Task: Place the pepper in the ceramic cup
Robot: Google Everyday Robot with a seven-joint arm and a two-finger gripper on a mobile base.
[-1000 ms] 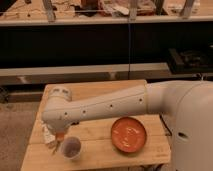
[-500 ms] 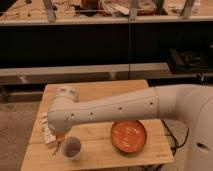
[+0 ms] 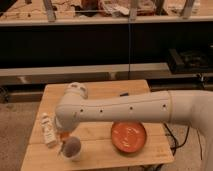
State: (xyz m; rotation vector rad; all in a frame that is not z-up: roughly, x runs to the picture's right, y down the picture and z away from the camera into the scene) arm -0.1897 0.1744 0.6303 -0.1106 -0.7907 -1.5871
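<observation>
A light wooden slatted desk (image 3: 100,95) stands in front of long dark shelving, and the robot's thick white arm (image 3: 130,107) reaches across it from the right, its rounded elbow hanging over the desk's left half. Below that elbow the arm turns downward, and the pincer (image 3: 66,140) sits low over the front-left corner, right above the small round white ceramic cup (image 3: 73,149). The cup stands upright near the desk's front edge, its inside looking dark and shadowed from here. A scrap of orange shows just under the arm's wrist, at the pincer and directly above the cup's rim; that appears to be part of the pincer itself, though most of it is hidden by the arm. The pincer is pressed together; I cannot tell whether the pepper touches the cup.

Just left of the cup a white bottle (image 3: 48,130) lies on the desk near its left edge. To the right, well apart from the cup, rests a round orange-red plate (image 3: 129,137). A small dark object (image 3: 124,94) lies near the desk's back edge.
</observation>
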